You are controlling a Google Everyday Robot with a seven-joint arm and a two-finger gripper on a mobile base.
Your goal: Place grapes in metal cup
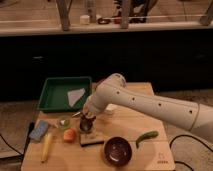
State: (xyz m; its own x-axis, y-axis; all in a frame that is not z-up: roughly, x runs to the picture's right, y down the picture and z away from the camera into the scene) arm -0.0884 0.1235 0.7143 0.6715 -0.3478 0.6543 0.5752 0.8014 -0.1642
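Camera view from above and in front of a wooden table (150, 125). The grapes cannot be picked out on their own. The only dark shape where they could be is directly under the gripper (87, 120), left of the table's middle, and it merges with the metal cup (86, 127), a small dark cylinder standing there. The gripper hangs right over this cup on a thick white arm (145, 105) that reaches in from the right edge. Whether its jaws are wide, narrow or holding something cannot be told. Just in front of the cup lies a flat tan pad (93, 138). To the cup's left are an orange fruit (69, 135) and a small green round item (63, 121). Nearer the left edge lie a banana (46, 146) and a blue sponge (39, 130). A green tray (52, 95) holding a white sheet (76, 96) fills the back left corner. A maroon bowl (118, 150) sits by the front edge, with a green pepper (146, 137) to its right. A white cup (110, 109) shows partly behind the arm.
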